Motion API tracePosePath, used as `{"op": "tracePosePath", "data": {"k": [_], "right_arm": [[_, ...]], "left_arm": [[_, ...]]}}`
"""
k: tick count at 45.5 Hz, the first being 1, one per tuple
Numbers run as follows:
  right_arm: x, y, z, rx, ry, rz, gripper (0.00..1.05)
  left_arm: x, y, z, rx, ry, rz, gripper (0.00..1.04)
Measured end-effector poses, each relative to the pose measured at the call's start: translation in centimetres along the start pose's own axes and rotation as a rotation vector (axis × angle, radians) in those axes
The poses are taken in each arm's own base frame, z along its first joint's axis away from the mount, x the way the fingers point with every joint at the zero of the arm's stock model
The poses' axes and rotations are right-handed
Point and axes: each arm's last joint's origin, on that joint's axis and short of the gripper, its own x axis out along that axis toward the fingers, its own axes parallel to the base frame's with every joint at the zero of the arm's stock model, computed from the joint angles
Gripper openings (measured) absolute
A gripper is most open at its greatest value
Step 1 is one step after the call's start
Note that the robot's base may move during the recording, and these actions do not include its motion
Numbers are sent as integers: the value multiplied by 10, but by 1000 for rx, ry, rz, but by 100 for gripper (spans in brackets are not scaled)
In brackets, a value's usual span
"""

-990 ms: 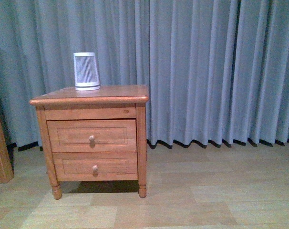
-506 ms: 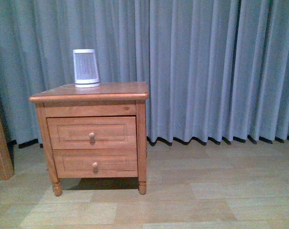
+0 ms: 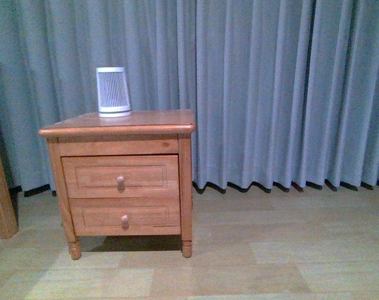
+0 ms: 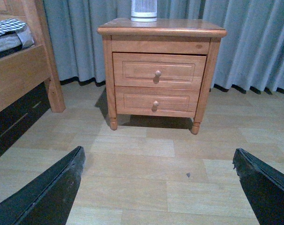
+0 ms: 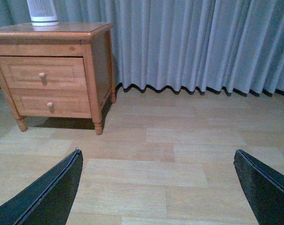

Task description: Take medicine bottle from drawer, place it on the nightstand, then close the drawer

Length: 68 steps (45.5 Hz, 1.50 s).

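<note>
The orange-brown nightstand stands at the left in the front view, against the grey curtain. Its upper drawer is shut, with one round knob. The medicine bottle is hidden. The nightstand also shows in the left wrist view and the right wrist view, with the drawer shut in both. My left gripper is open and empty over bare floor, well short of the nightstand. My right gripper is open and empty over floor to the nightstand's right. Neither arm shows in the front view.
A tall white ribbed device stands on the nightstand's top at the back left. The shallower lower drawer is shut. A wooden bed frame stands left of the nightstand. Pale wood floor stretches to the right.
The front view has shifted slightly up and down; the nightstand sits a little lower in frame than half a second ago. Both drawers stay shut.
</note>
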Motion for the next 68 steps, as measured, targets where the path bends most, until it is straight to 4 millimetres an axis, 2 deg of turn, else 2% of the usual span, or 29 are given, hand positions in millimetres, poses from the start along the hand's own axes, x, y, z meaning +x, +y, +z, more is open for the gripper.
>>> {"op": "tracePosePath", "data": {"k": [68], "right_arm": [[0,0,0,0,0,0,98]], "left_arm": [[0,0,0,0,0,0,98]]}}
